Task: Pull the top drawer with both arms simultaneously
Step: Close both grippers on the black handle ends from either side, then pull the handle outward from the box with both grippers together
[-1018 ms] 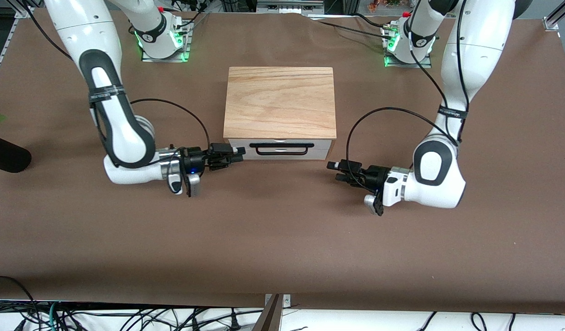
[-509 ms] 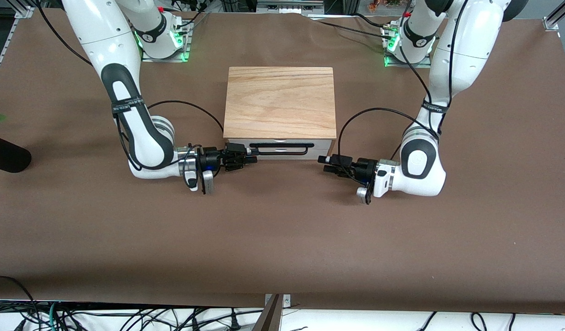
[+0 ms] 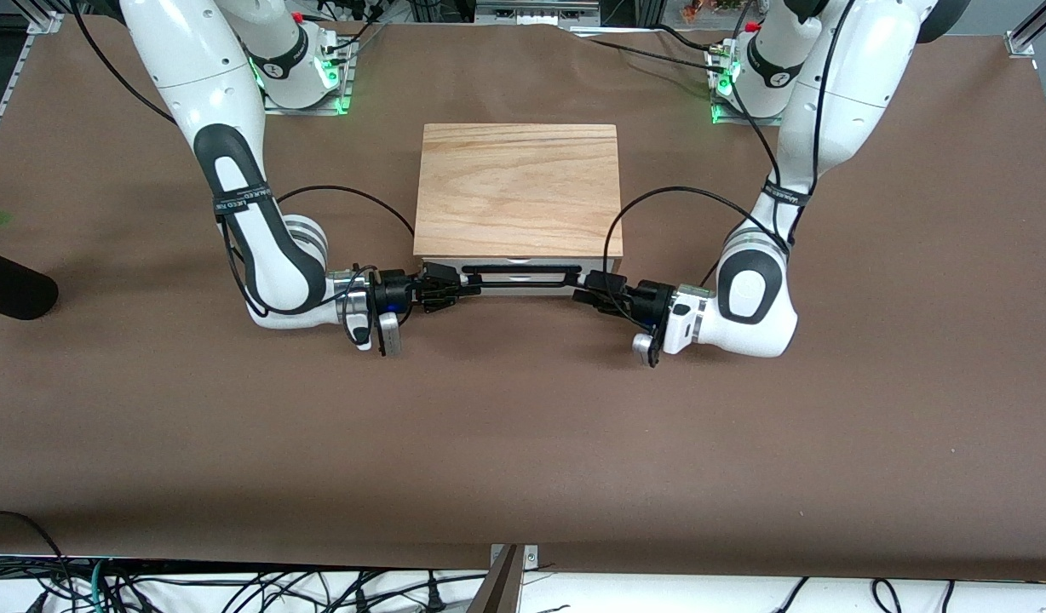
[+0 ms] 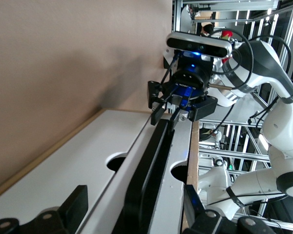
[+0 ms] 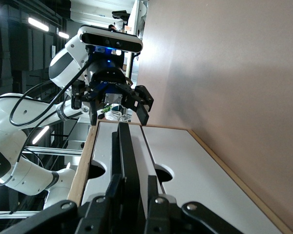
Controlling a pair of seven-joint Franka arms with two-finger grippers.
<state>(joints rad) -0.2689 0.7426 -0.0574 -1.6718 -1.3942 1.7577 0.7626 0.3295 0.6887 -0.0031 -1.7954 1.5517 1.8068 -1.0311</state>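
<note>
The top drawer (image 3: 523, 290) sits closed under the box's wooden slab (image 3: 518, 187), its white front (image 4: 179, 192) (image 5: 103, 157) crossed by the black wire handle (image 3: 519, 272) (image 4: 151, 165) (image 5: 128, 156). My right gripper (image 3: 463, 289) (image 5: 133, 192) is closing on the handle at the end toward the right arm's side; it also shows in the left wrist view (image 4: 165, 112). My left gripper (image 3: 584, 295) (image 4: 133, 209) is open, its fingers (image 4: 73, 207) spread wide on either side of the handle's other end; it also shows in the right wrist view (image 5: 117, 114).
A lower white drawer front (image 5: 185, 168) lies beneath the top one. The box stands mid-table on the brown cover (image 3: 523, 443). A dark object (image 3: 12, 289) lies at the table edge toward the right arm's end. Cables (image 3: 336, 191) loop off both wrists.
Both arms have swung in toward the box front. The right gripper has come onto the handle's end, and the left gripper has moved in to the other end.
</note>
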